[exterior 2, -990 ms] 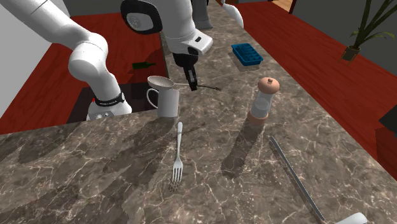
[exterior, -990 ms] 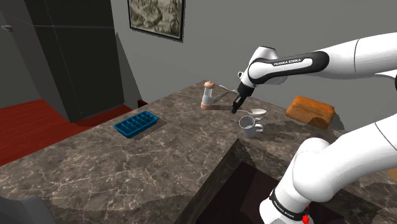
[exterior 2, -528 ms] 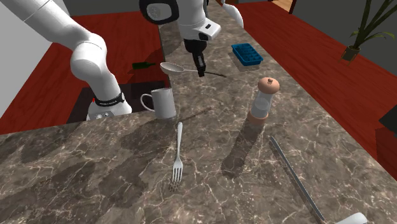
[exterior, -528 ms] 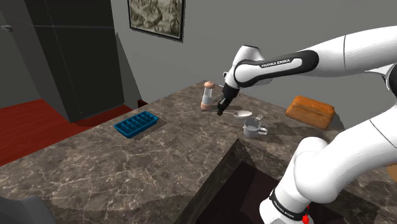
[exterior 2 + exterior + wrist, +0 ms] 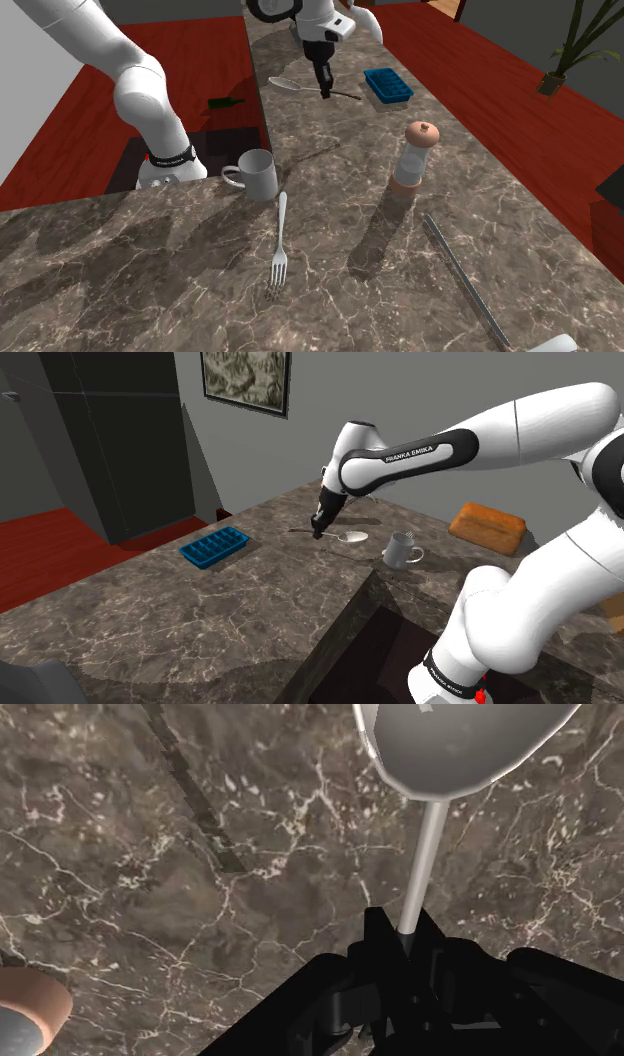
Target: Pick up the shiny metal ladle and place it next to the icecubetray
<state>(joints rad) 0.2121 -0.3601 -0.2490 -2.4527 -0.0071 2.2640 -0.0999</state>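
My black gripper (image 5: 319, 531) (image 5: 324, 90) (image 5: 402, 944) is shut on the thin handle of the shiny metal ladle (image 5: 351, 535) (image 5: 281, 84) (image 5: 455, 744) and holds it level above the dark marble counter (image 5: 230, 602). The ladle's bowl points away from the blue ice cube tray (image 5: 214, 546) (image 5: 387, 85). In the shoulder view the tray lies on the counter to the left of the gripper, with a gap between them. In the second exterior view the tray is just right of the handle's tip.
A grey mug (image 5: 402, 549) (image 5: 255, 173), a pepper mill (image 5: 414, 153), a fork (image 5: 279, 242) and a long utensil (image 5: 465, 285) stand or lie on the counter. An orange-brown loaf (image 5: 487, 525) is at the shoulder view's right. A sink recess (image 5: 385, 652) opens near the stand.
The arm has carried the ladle away from the mug and across the counter toward the ice cube tray, passing in front of the pepper mill in the shoulder view.
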